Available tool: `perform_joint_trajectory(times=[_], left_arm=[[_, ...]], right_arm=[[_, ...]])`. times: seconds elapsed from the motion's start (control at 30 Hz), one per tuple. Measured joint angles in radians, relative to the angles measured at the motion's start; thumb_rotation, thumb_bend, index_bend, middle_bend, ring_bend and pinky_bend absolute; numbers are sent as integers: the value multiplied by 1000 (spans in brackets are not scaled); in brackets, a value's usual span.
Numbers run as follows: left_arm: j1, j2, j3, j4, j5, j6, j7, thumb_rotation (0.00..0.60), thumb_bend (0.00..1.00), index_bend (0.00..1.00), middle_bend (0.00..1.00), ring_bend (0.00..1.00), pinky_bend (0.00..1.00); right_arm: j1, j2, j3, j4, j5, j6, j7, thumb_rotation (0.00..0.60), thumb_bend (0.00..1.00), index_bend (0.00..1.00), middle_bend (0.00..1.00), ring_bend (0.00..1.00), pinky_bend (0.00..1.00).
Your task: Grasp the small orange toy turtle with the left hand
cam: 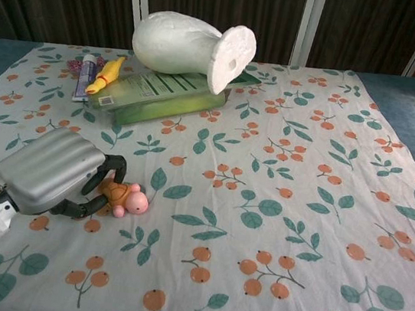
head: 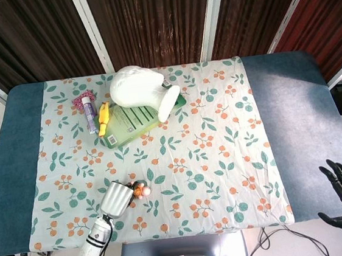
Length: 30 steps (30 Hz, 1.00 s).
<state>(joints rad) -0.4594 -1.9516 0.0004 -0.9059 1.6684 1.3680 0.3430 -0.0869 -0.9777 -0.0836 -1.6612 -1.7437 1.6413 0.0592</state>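
Left hand is curling dark fingers around the turtle, at seven o'clock on the cloth (pink head poking out). Grasp looks nearly complete; whether it is firm, cannot tell.

the head view looks almost straight down from high above, taking in the whole surface and its floral cloth, with the far edge at the top. the chest view sits low and close at the near edge, facing across the cloth toward the dark panels. both share the cloth and the white foam head.
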Motion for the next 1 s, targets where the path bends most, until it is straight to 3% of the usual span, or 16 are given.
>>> perform_joint_trajectory(times=[0.13,0.4,0.47,0.5,0.57,0.63,0.67,0.87,1.0], left_arm=[[5,33,0,-70,-10,-7,35,600,342,5,150,1000,1000],[42,138,25,-222,12,54,84,600,340,9,143,999,1000],[66,194,44,-268,24,92,86,600,339,12,147,959,1000],[81,222,53,-288,28,111,83,600,338,12,143,876,996],[118,292,79,-331,35,157,55,600,337,12,124,591,863],[150,356,106,-360,43,197,-6,600,335,19,108,207,467],[163,376,116,-368,48,217,-41,600,336,21,107,130,356],[254,454,151,-348,72,392,-293,600,337,25,87,7,129],[295,499,133,-297,47,454,-398,600,339,25,85,4,128]], right_arm=[[0,0,0,1,-1,-1,-1,600,132,0,0,0,0],[-3,-3,-4,3,-9,3,-8,600,133,0,0,0,0],[-4,-4,-5,4,-11,5,-10,600,133,0,0,0,0],[-5,-4,-5,4,-11,5,-12,600,133,0,0,0,0],[-5,-6,-5,4,-11,3,-17,600,133,0,0,0,0],[-4,-10,-6,1,-10,-2,-26,600,133,0,0,0,0],[-3,-11,-6,0,-10,-5,-30,600,132,0,0,0,0],[2,-20,-6,-7,-8,-21,-50,600,133,0,0,0,0],[13,-31,-6,-14,-3,-54,-80,600,132,0,0,0,0]])
